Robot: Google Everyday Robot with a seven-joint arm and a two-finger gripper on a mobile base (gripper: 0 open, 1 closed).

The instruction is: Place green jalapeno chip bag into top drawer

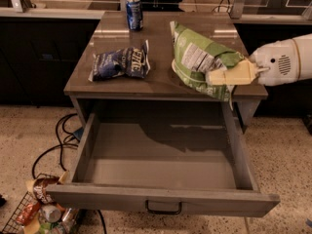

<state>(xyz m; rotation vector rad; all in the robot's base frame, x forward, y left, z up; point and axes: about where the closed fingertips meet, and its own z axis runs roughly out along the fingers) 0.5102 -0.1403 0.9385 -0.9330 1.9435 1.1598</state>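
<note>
The green jalapeno chip bag hangs tilted over the right side of the table top, its lower edge at the table's front edge. My gripper comes in from the right on a white arm and is shut on the bag's lower right part. The top drawer is pulled wide open below and in front of the bag. Its inside is bare and its dark pull handle faces the camera. The bag is above the drawer's back right corner.
A dark blue chip bag lies on the left of the grey table. A blue can stands at the back. Cables and a wire basket of clutter lie on the floor at the left.
</note>
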